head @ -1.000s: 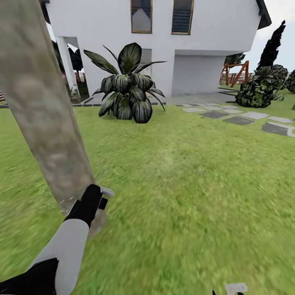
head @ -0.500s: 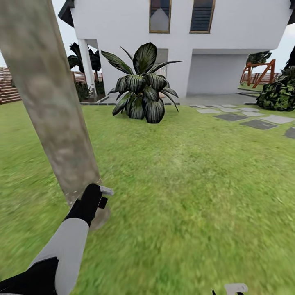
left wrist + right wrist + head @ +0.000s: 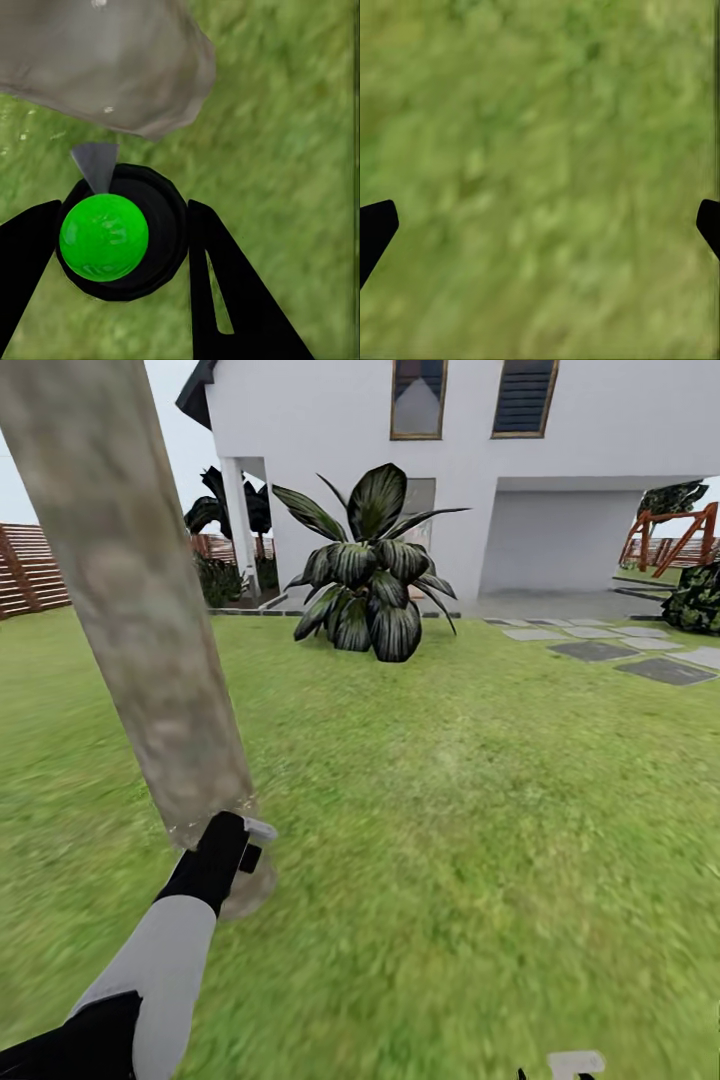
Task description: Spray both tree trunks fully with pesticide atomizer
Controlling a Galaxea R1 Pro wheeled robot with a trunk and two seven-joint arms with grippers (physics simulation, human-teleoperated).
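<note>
A thick mottled grey-brown tree trunk leans up the left of the head view, and its base lies just beyond my left fingers. My left gripper is held low at the foot of the trunk and is shut on the pesticide atomizer, a black round bottle whose top looks bright green here. A small grey cone on the bottle points at the trunk. My right gripper hangs open over bare grass, and a bit of it shows at the head view's lower edge.
Grass lawn spreads ahead. A broad-leaved dark plant stands before a white house. Stepping slabs lie at the right, a slatted wooden fence at the far left, and a red-brown frame at the far right.
The head view has swung left, so house, plant and slabs slid right and the fence came into view. My left arm keeps its place at the trunk's foot.
</note>
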